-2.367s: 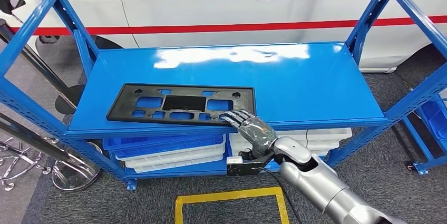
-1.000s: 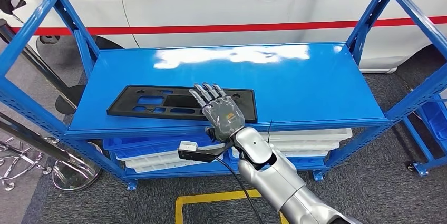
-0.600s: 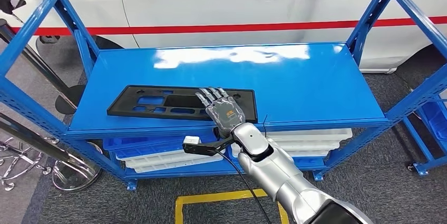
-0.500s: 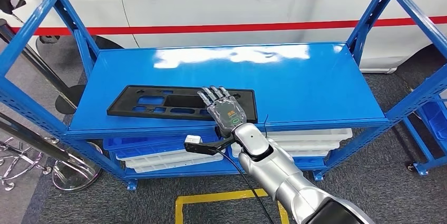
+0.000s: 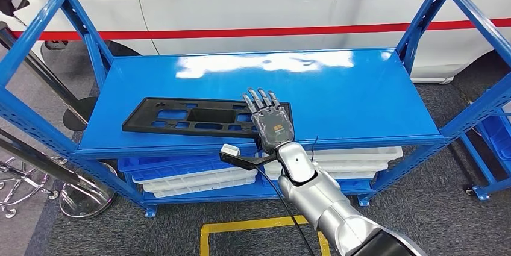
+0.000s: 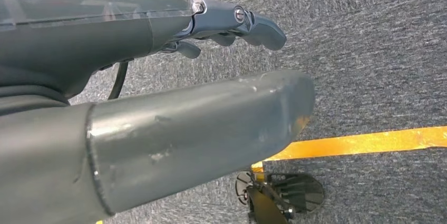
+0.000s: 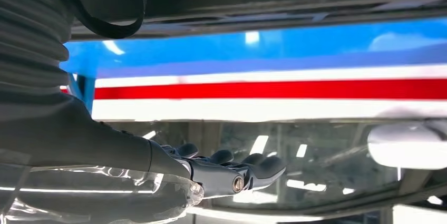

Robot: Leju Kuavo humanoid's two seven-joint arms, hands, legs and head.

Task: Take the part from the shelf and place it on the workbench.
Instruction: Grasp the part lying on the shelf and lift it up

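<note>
On the blue shelf [image 5: 337, 96], near its front edge, the black part [image 5: 181, 117] lies flat; my right hand [image 5: 272, 122] rests open-fingered over its right end, gripping nothing. My left hand [image 6: 232, 21] hangs empty above the carpet.

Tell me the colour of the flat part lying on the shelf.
The part is black, lying flat on the blue shelf; the head view shows it best.

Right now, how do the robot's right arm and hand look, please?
The right arm is made of rounded silver segments with a dark band near the bottom edge. The right hand is grey with dark segmented fingers and an orange and green marking on its back. A thin black cable runs along the arm.
</note>
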